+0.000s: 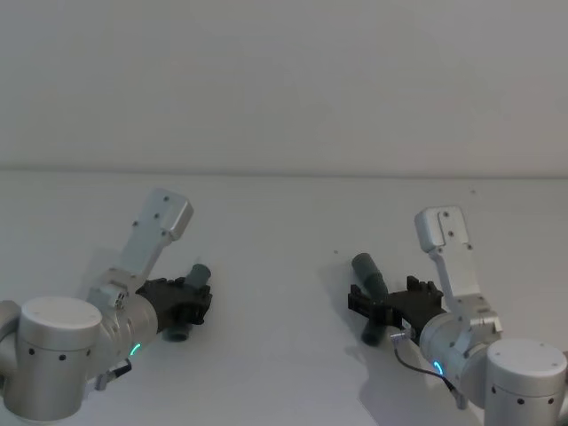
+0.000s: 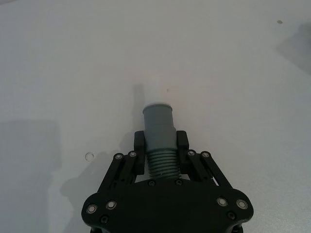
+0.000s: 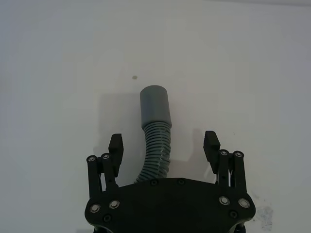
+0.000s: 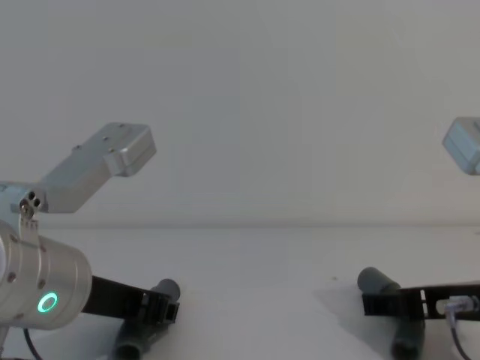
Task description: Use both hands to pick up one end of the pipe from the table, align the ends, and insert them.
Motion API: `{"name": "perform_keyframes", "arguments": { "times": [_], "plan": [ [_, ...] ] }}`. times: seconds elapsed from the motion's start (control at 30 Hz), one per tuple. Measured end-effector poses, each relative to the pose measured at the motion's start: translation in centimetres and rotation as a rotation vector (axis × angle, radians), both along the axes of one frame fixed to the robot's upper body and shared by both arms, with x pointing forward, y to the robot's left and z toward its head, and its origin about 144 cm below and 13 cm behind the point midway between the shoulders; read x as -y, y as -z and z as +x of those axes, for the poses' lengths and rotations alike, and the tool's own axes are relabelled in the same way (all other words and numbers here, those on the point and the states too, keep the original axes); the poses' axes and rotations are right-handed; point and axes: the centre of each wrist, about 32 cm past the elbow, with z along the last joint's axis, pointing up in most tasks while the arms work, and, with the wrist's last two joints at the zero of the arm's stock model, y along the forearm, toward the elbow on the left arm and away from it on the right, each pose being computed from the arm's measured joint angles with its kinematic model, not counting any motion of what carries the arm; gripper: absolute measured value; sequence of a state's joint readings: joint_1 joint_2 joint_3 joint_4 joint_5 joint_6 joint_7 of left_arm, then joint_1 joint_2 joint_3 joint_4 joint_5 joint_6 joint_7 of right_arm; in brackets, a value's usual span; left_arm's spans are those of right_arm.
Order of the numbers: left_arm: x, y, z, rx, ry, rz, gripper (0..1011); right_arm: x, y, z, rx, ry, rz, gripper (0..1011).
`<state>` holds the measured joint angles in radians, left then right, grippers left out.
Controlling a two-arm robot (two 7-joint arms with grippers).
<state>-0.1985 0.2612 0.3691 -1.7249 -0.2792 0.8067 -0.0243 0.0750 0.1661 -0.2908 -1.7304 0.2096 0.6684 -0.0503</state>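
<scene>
Two pipe pieces lie well apart on the tabletop point(image 1: 284, 222), one under each arm. The left gripper point(image 2: 160, 144) has its fingers point(image 2: 139, 142) closed on the left piece point(image 1: 201, 272), just where the ribbed part meets the smooth cuff. The grey cuff point(image 2: 158, 104) points out ahead of it.

The right gripper point(image 3: 163, 143) hangs low over the right piece point(image 1: 366, 269). Its fingers point(image 3: 115, 144) are spread wide, one on each side of the ribbed part and touching neither. The grey cuff point(image 3: 155, 108) sticks out beyond them.

The step in hand appears to be the right-side grasp. It would go best if that gripper moved a little forward before closing, so the fingers land at the base of the stiff cuff rather than on the soft ribs. Ribs would likely flex and let the cuff droop or swing when lifted. Closing evenly should keep the piece from being pushed sideways. A grip matching the left one would leave both cuffs free, which the later alignment will need. Whether this cuff is the open socket cannot be told from here.
</scene>
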Motion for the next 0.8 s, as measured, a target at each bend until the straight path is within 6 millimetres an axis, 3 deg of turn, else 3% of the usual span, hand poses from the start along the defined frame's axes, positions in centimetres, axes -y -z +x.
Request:
{"name": "perform_keyframes", "arguments": {
  "times": [0.2,0.37,0.57,0.8],
  "plan": [
    [0.0,0.0,0.0,0.0,0.0,0.0,360,0.0,0.1,-0.01,-0.003,0.0,0.002,992],
    [0.0,0.0,0.0,0.0,0.0,0.0,358,0.0,0.16,-0.02,-0.003,0.0,0.003,903],
    [0.0,0.0,0.0,0.0,0.0,0.0,360,-0.02,0.21,-0.03,-0.004,-0.001,0.005,666],
    [0.0,0.0,0.0,0.0,0.0,0.0,360,-0.01,0.24,-0.03,-0.004,-0.002,0.006,489]
  ]
}}
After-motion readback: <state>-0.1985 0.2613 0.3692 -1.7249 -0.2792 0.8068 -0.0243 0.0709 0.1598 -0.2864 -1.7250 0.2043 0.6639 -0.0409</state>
